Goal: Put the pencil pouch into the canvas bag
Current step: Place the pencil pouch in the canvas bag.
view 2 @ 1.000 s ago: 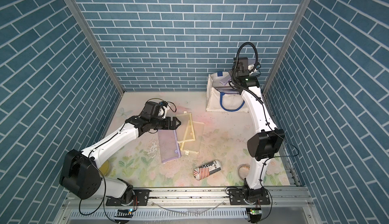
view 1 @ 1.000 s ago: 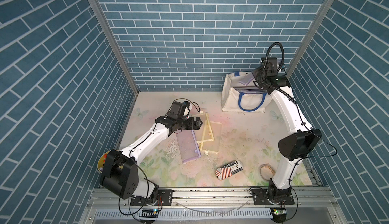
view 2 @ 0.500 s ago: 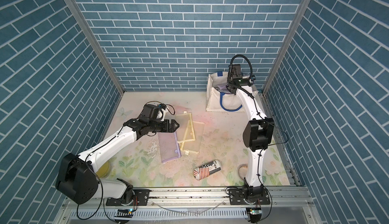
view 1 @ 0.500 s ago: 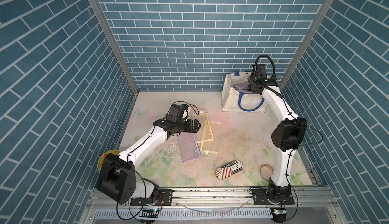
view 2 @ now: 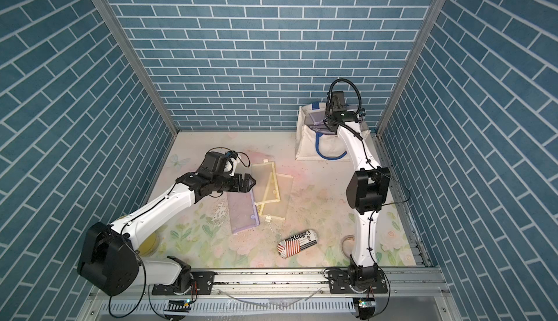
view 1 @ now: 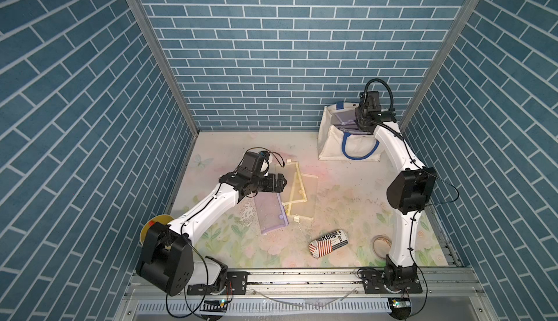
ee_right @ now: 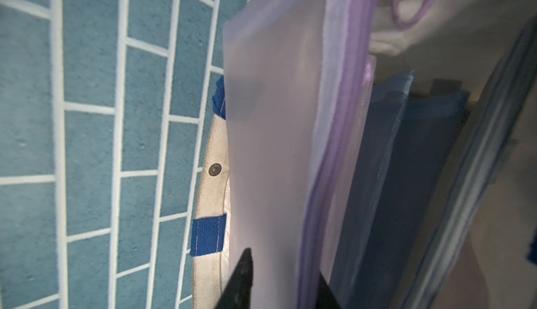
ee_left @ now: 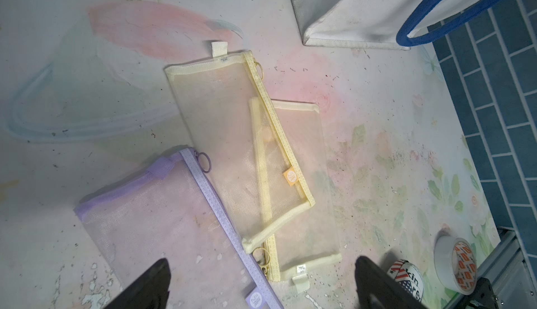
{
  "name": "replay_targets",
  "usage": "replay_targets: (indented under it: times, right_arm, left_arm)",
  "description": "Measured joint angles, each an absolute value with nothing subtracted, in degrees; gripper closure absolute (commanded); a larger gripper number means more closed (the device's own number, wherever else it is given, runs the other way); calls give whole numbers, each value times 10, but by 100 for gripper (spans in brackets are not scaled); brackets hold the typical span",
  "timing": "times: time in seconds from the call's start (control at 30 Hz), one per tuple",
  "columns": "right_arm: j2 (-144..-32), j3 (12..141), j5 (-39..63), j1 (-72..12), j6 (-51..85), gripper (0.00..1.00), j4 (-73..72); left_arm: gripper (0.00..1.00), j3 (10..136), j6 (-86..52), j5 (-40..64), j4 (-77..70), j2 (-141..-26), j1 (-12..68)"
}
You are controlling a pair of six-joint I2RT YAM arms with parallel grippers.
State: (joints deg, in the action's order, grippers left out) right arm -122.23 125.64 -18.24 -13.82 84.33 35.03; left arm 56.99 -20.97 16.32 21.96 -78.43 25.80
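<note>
canvas bag [view 1: 330,149] mouth — crowded by pouches [view 1: 345,121] | mat [view 1: 347,189] before it — open

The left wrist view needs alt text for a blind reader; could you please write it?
Two overlapping yellow mesh pouches lie flat on the floral table beside a purple mesh pouch, under the open left claw. The blue-handled canvas bag stands beyond them; a tape roll lies near the table's edge.

Right gripper [ee_right: 283,267] sits lower in the canvas bag [view 1: 332,146] mouth, far right; elbow swings left. Its jaws part off the purple pouch [ee_right: 276,118]. Left gripper [view 1: 279,182] drifts slightly nearer.
</note>
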Motion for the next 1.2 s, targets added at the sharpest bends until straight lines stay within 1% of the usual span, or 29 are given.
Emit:
replay_targets:
  times: [0.2,0.6,0.9,1.0,1.17,1.2]
  right_arm:
    - [-1222,1252,-171,-141,842,59,341]
    - [-1211,1253,-158,-161,834,55,338]
    - [-1210,1256,-153,-163,798,52,353]
    - [-1211,1282,-151,-163,777,52,373]
    - [-1221,1383,-136,-166,688,53,396]
    - [-1221,1401,-130,-168,660,50,399]
  left_arm:
    - [1,570,-208,163,219,-785,258]
    - [1,561,-208,161,210,-785,258]
    - [1,545,-218,155,206,-771,258]
    - [1,535,-223,151,206,-758,258]
    - [1,521,-231,154,207,-746,255]
    - [1,519,-234,167,208,-748,252]
